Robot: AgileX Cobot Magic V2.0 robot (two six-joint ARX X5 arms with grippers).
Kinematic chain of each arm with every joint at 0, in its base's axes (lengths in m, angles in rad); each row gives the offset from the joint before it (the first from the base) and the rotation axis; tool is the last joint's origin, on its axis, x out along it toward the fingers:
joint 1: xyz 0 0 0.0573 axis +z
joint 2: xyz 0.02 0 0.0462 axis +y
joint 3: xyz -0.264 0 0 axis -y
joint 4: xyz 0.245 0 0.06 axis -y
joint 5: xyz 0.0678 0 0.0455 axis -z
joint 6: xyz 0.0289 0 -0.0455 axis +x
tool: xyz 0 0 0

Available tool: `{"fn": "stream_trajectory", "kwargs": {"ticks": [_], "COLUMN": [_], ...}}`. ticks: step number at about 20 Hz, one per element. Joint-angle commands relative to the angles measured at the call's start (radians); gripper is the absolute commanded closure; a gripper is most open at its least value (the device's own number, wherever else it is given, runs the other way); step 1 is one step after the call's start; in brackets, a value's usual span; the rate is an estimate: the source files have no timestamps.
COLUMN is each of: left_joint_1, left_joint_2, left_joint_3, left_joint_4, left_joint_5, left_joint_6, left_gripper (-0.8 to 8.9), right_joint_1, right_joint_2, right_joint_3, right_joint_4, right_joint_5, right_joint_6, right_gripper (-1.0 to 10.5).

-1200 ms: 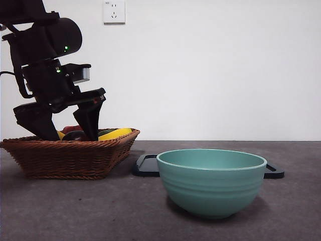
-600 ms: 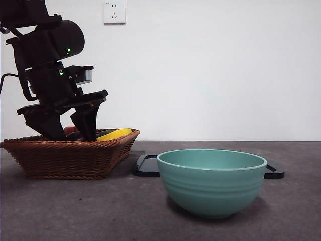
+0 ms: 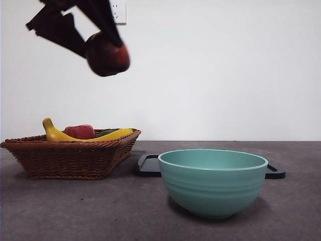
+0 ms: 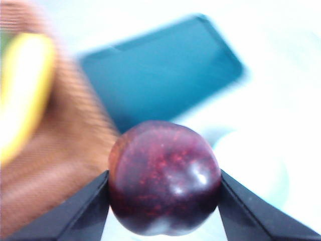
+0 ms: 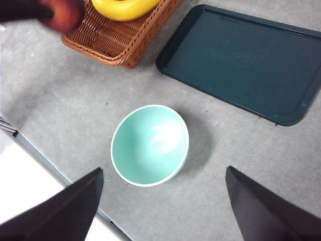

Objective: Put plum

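While you are watching the front view, you are seeing the left gripper (image 3: 100, 45) holding the glossy, rounded dark maroon plum (image 3: 107, 54) high in the air, well above the woven brown wicker basket (image 3: 70, 155) and slightly toward the bowl side of it. Its two black jaws are pressing against opposite sides of the fruit in the left wrist view (image 4: 164, 192), where speckled red skin and a bright highlight are showing. Being nearly round, the plum is showing no clear long axis. Half a second ago the gripper was standing down inside the basket; it is now sitting lifted clear, baring a curved yellow banana (image 3: 60, 133) and a brighter red fruit (image 3: 79, 131) in the basket. Right of the basket, a smooth ribbed teal ceramic bowl (image 3: 212, 182) is standing in front of a flat dark rectangular tray (image 3: 148, 165). You are seeing the right gripper (image 5: 163, 201) hanging above the bowl, jaws spread wide and empty.
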Motion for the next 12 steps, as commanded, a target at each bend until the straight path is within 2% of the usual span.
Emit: {"fn": "stream_trajectory", "kwargs": {"ticks": [1,3,6,12], "left_joint_1": [-0.090,-0.190,-0.276,-0.359], "left_joint_2": [0.027,0.060,0.122,0.292], "left_joint_3": [0.021,0.021,0.021,0.021], "left_joint_4": [-0.008,-0.002,0.023,0.109], "left_joint_5": [0.005,0.005,0.003,-0.039], "left_joint_6": [0.008,0.009,0.013,0.067], "left_gripper": [5.81,5.81,5.81,5.81], "right_joint_1": [0.003,0.003,0.003,0.003], "right_joint_2": [0.006,0.006,0.006,0.006], "right_joint_3": [0.019,0.019,0.019,0.019], "right_joint_4": [0.003,0.003,0.003,0.003], "right_joint_5": [-0.001,-0.001,-0.001,-0.001], "right_joint_6": [-0.003,-0.004,-0.004,-0.003], "right_gripper": [5.6,5.6,5.6,5.6]}}
